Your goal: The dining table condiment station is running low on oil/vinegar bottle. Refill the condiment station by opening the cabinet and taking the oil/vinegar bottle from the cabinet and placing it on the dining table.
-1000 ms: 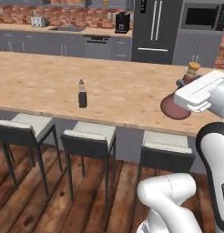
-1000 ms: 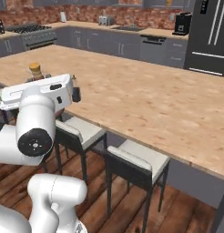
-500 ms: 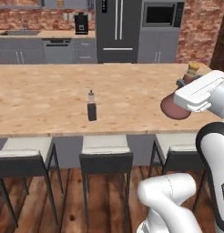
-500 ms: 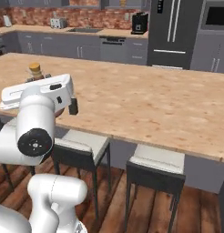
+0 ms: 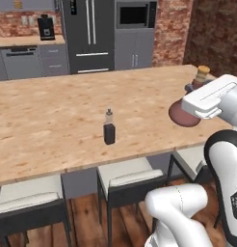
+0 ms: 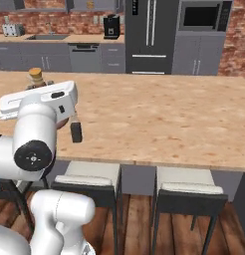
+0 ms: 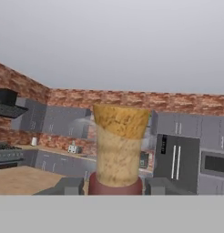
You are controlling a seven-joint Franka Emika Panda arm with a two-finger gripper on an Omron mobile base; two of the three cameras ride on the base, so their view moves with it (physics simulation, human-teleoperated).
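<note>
One oil/vinegar bottle [image 7: 118,152] sits clamped in gripper [image 7: 114,185] — fingers [image 7: 68,185] pressed on either side of neck, cork at 12 o'clock in hand view. In left base view, round reddish body [image 5: 184,114] hangs over dining table [image 5: 58,125] near 3 o'clock edge. Dark square bottle [image 5: 109,128] stands upright mid-table. Stools [image 5: 125,179] tucked under near edge — fridge [image 5: 89,34] at 12 o'clock.

Flat, even rendered light fills all 3 views with no glare and no visible light source, the dark square bottle [image 5: 109,133] casts only a faint soft shadow on the dining table [image 5: 53,120], and low resolution blurs edges throughout, most of all the brick wall [image 5: 168,31].
</note>
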